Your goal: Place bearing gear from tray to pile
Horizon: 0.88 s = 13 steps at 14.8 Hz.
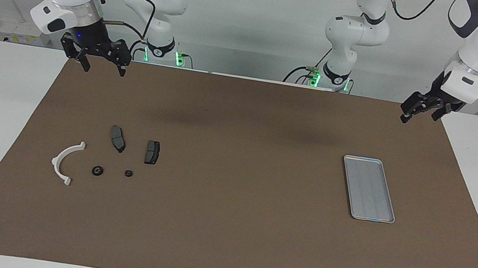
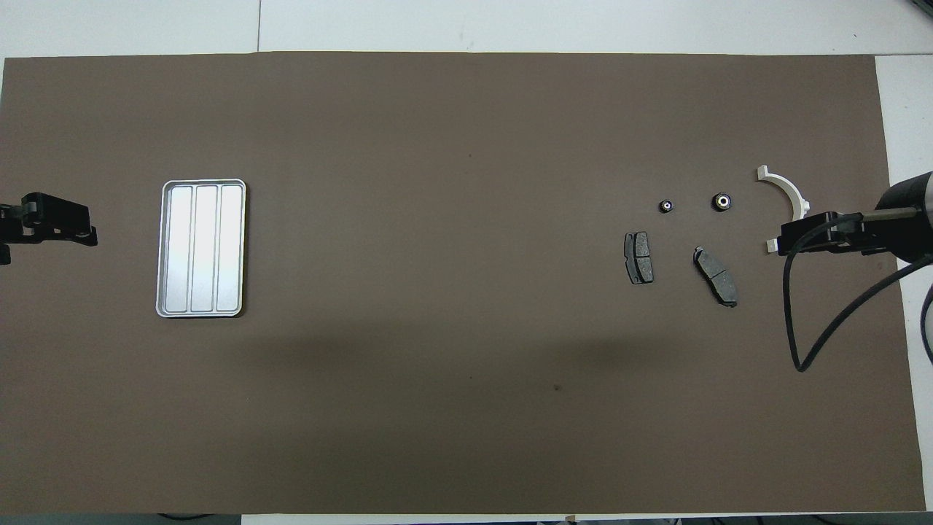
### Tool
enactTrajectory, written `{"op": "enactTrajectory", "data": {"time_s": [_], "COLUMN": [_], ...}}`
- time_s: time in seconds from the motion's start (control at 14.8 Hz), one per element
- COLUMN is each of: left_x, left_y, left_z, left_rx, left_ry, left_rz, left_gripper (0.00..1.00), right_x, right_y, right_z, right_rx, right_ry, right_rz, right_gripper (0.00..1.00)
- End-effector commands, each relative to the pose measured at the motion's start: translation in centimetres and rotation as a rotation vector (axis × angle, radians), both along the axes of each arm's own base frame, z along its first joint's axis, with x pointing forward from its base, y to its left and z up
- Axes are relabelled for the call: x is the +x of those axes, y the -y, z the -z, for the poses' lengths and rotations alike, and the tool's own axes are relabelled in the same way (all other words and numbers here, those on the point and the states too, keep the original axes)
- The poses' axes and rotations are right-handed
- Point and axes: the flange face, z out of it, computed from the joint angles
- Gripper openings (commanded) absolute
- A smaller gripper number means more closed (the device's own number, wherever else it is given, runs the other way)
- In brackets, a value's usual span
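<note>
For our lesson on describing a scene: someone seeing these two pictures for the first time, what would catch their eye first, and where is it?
Probably the shiny tray, lying bare on the brown mat toward the left arm's end of the table. Next, the cluster at the right arm's end: a white bracket, two dark pads and two small round parts. The right end effector hangs open above the mat near the white bracket; the left end effector waits, open.

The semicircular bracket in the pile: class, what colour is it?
White; the bracket shows best in the facing view, whole against the brown mat.
</note>
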Motion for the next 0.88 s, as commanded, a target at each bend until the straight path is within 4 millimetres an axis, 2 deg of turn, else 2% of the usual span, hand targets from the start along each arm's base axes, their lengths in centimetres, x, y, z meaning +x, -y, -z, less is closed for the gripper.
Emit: {"op": "enactTrajectory", "data": {"time_s": [0.0,0.81], "left_x": [-0.38,-0.38], "left_y": [-0.04,-0.13], "left_z": [-0.13,-0.13], "left_rx": [-0.010,-0.010], "left_ry": [-0.008,-0.008], "left_rz": [0.006,0.005], "left_gripper": [1.00,1.00], "right_x": [-0.87,-0.94], "right_y": [-0.03,0.89], "right_z": [0.02,0.20], "right_rx": [0.017,-0.025], "right_ry": [0.009,0.010], "right_rz": [0.024,0.022], "right_gripper": [1.00,1.00]}}
